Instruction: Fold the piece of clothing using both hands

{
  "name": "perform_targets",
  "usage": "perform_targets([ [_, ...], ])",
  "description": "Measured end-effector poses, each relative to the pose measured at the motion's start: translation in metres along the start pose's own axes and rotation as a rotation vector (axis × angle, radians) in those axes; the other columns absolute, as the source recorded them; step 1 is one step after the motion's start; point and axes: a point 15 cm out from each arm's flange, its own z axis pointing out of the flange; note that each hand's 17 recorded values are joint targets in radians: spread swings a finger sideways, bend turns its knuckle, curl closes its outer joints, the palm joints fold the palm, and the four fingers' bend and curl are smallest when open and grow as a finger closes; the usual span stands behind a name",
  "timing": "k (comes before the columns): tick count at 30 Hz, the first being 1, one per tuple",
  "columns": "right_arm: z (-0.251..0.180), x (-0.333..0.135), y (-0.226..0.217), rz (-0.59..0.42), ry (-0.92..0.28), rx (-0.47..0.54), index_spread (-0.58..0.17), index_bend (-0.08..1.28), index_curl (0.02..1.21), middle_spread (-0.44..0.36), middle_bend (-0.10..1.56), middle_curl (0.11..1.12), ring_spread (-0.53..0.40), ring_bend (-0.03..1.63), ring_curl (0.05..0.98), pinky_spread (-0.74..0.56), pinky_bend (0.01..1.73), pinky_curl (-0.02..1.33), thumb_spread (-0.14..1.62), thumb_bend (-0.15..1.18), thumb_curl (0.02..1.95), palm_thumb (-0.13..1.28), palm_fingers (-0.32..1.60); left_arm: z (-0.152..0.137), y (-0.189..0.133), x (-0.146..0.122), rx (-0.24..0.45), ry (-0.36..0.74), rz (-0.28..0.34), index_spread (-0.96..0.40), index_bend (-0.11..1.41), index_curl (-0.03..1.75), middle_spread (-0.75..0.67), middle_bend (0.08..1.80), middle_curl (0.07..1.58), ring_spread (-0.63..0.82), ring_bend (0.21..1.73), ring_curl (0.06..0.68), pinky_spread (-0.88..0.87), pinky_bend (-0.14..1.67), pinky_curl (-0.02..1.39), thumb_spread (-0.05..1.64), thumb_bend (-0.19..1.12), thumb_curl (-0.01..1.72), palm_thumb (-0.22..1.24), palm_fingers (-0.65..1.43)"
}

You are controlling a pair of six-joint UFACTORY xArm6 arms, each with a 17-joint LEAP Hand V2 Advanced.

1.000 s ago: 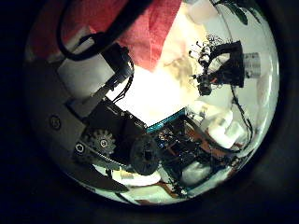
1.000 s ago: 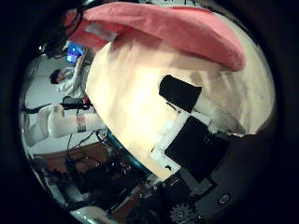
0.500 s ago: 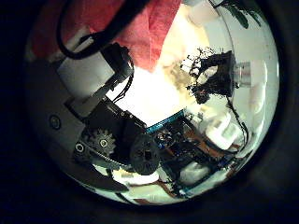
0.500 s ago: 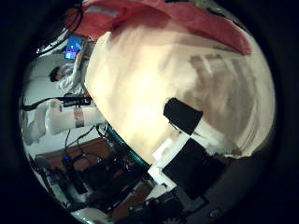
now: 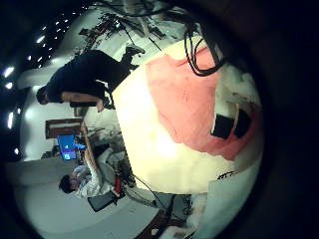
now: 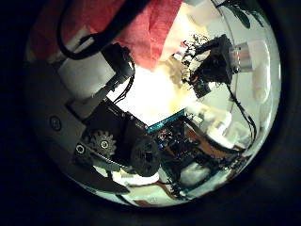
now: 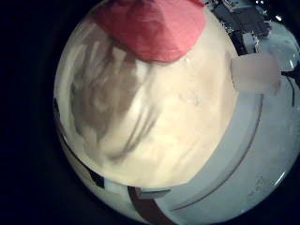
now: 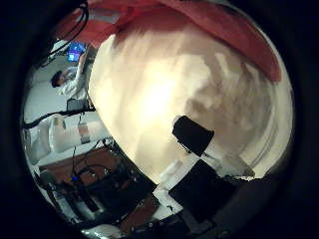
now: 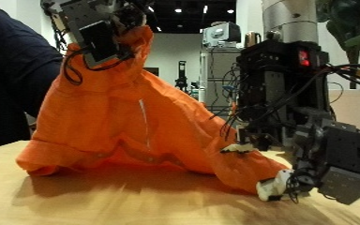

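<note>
Since a second ago my right hand [image 9: 327, 169] has drawn off the cloth [image 9: 130, 122]; its loose, straight fingers [image 9: 275, 187] sit at the hem on the table [image 9: 130, 202]. Farther back, my left hand [image 9: 99, 37] grips the top, held high.

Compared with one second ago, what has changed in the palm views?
The right hand moved: in its thumb side view the orange garment slid toward the edge and more bare table shows. From the left palm, that hand appears slightly shifted beside the garment. The left hand has an unchanged view of the garment.
</note>
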Motion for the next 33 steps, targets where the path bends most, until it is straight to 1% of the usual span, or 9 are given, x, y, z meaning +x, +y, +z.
perform_targets([
  [7,-0.008,0.007,-0.019,0.014,0.024,0.081,-0.203,0.16,0.36,0.029,0.23,0.39,-0.002,0.43,0.291,0.08,0.26,0.26,1.06,-0.02,0.28,0.57,0.44,0.001,0.0,-0.003,-0.003,-0.005,-0.002,-0.59,0.16,1.44,-0.71,0.66,1.36,-0.44,1.41,0.549,-0.56,1.41,0.56,0.98,-0.01,0.73,0.9,1.0],
  [9,-0.015,0.009,-0.027,0.025,0.037,0.127,-0.206,0.15,0.34,0.023,0.25,0.39,-0.039,0.49,0.308,0.01,0.29,0.26,1.06,-0.02,0.28,0.57,0.51,0.003,-0.001,-0.004,-0.008,-0.004,-0.006,-0.59,0.16,1.44,-0.71,0.66,1.36,-0.44,1.42,0.549,-0.56,1.41,0.56,0.98,-0.01,0.73,0.9,1.0],
  [13,-0.024,0.013,-0.041,0.037,0.053,0.192,-0.207,0.16,0.34,0.018,0.29,0.41,-0.082,0.55,0.329,-0.09,0.33,0.27,1.06,-0.02,0.29,0.57,0.55,0.006,-0.003,-0.006,-0.016,-0.005,-0.004,-0.58,0.16,1.45,-0.71,0.66,1.36,-0.43,1.42,0.549,-0.56,1.41,0.56,0.98,-0.01,0.73,0.9,1.0],
  [17,-0.024,0.014,-0.042,0.042,0.056,0.199,-0.209,0.16,0.33,0.008,0.32,0.43,-0.126,0.6,0.345,-0.17,0.37,0.27,1.05,-0.02,0.29,0.58,0.6,0.007,-0.003,-0.005,-0.021,-0.005,-0.003,-0.57,0.16,1.45,-0.71,0.66,1.36,-0.43,1.42,0.548,-0.56,1.41,0.56,0.99,-0.01,0.73,0.9,1.0],
  [19,-0.026,0.015,-0.046,0.042,0.06,0.215,-0.216,0.16,0.32,-0.006,0.34,0.44,-0.156,0.65,0.365,-0.25,0.42,0.28,1.04,-0.02,0.29,0.59,0.65,0.008,-0.004,-0.005,-0.023,-0.005,-0.003,-0.57,0.16,1.45,-0.71,0.66,1.36,-0.43,1.42,0.548,-0.56,1.41,0.56,0.99,-0.01,0.73,0.9,1.0],
  [23,-0.025,0.015,-0.051,0.049,0.062,0.23,-0.228,0.18,0.33,-0.024,0.37,0.47,-0.186,0.69,0.397,-0.34,0.49,0.3,1.03,-0.02,0.3,0.6,0.65,0.008,-0.004,-0.005,-0.024,-0.005,-0.002,-0.56,0.16,1.45,-0.71,0.66,1.36,-0.43,1.42,0.548,-0.56,1.41,0.56,0.99,-0.01,0.73,0.9,1.0],
  [26,-0.016,0.016,-0.054,0.068,0.065,0.216,-0.229,0.19,0.34,-0.032,0.39,0.49,-0.199,0.71,0.414,-0.38,0.51,0.31,1.02,-0.02,0.3,0.61,0.63,0.008,-0.005,-0.005,-0.025,-0.005,-0.002,-0.56,0.16,1.46,-0.71,0.66,1.36,-0.43,1.42,0.548,-0.56,1.41,0.56,0.99,-0.02,0.73,0.89,1.0],
  [28,-0.011,0.019,-0.055,0.074,0.086,0.207,-0.23,0.19,0.35,-0.035,0.4,0.5,-0.205,0.72,0.425,-0.4,0.52,0.32,1.01,-0.02,0.3,0.62,0.62,0.008,-0.005,-0.004,-0.025,-0.005,-0.001,-0.55,0.16,1.46,-0.71,0.66,1.36,-0.43,1.42,0.548,-0.56,1.41,0.56,0.99,-0.02,0.73,0.89,1.0],
  [33,0.003,0.03,-0.063,0.098,0.193,0.191,-0.232,0.2,0.37,-0.043,0.42,0.53,-0.214,0.72,0.442,-0.43,0.54,0.33,0.99,-0.03,0.3,0.61,0.59,0.004,-0.004,-0.005,-0.024,-0.005,-0.003,-0.54,0.16,1.46,-0.71,0.66,1.36,-0.43,1.42,0.548,-0.56,1.41,0.56,0.99,-0.01,0.72,0.89,1.0],
])
